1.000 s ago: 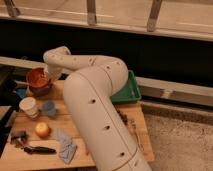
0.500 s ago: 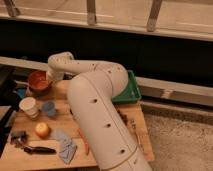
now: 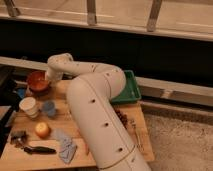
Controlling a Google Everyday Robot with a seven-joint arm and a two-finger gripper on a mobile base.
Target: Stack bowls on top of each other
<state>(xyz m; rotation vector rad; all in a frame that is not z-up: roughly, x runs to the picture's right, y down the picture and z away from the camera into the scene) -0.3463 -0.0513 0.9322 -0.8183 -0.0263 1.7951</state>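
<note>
The glossy orange-red bowl point(image 3: 37, 79) sits at the table's far left. A dark rim point(image 3: 38, 91) shows just under it; I cannot tell whether this is the dark purple bowl. My arm reaches across the table to the left. My gripper point(image 3: 50, 78) is right beside the orange-red bowl's right edge, mostly hidden behind the wrist.
A white cup point(image 3: 28, 105) and a small blue cup point(image 3: 48, 107) stand in front of the bowl. An orange fruit point(image 3: 42, 130), a grey cloth point(image 3: 65, 145) and a black tool point(image 3: 38, 149) lie near the front. A green tray point(image 3: 129, 91) is behind the arm.
The wrist has dipped slightly toward the orange-red bowl. The bowl itself has come down slightly too.
</note>
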